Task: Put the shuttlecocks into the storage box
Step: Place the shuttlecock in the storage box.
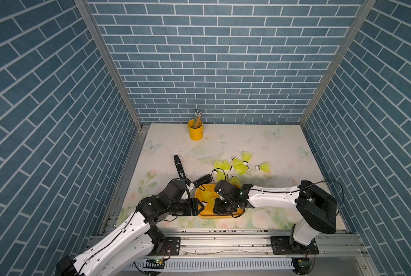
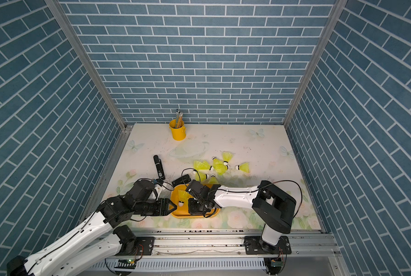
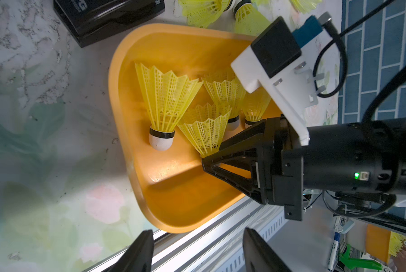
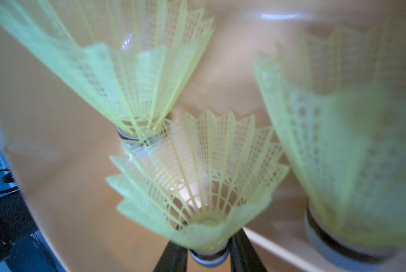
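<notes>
1. Low and left of centre in a top view, the left gripper (image 1: pixel 201 206) hovers at the left rim of the storage box (image 1: pixel 211 215). The left wrist view shows its jaws apart with nothing between them. It is probably standing clear so the two arms do not crowd each other.
2. The orange box sits low in the centre, within reach of both arms. In the left wrist view, three shuttlecocks (image 3: pixel 165 101) rest inside it with their skirts fanned toward the top of the frame.
3. Right of centre in that view, the right gripper (image 3: pixel 204 162) is clenched on the white tip of a held shuttlecock (image 4: pixel 197 176), low over the box floor. Gripping the tip spares the flimsy skirt, and letting go looks like the next step.
4. Up and right of the box in both top views, a cluster of loose shuttlecocks (image 1: pixel 240 167) lies on the table (image 1: pixel 259 143), so most of the job remains.
</notes>
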Controlling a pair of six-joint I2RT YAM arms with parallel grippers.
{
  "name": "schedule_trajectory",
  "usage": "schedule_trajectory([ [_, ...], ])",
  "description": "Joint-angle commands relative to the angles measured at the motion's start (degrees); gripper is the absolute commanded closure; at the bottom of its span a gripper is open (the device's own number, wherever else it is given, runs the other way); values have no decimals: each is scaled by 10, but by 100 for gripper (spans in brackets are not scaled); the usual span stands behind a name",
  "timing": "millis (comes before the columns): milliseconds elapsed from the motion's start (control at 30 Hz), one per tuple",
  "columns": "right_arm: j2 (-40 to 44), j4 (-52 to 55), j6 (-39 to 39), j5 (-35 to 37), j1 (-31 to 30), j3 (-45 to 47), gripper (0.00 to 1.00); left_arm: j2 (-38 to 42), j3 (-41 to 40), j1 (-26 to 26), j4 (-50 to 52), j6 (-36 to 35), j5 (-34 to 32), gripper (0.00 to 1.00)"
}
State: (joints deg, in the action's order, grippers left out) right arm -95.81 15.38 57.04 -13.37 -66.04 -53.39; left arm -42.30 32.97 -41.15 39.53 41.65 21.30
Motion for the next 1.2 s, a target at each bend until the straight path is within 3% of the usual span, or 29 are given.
schedule_trajectory([
  [0, 20, 9, 15, -1, 2, 8, 75, -2, -7, -2, -6, -8, 0, 34],
  [400, 11, 8, 13, -32, 4, 20, 75, -14, -1, -2, -17, -9, -7, 34],
  [1167, 42, -34, 66, -24, 30, 58, 76, -23, 5, -3, -42, -3, -13, 34],
])
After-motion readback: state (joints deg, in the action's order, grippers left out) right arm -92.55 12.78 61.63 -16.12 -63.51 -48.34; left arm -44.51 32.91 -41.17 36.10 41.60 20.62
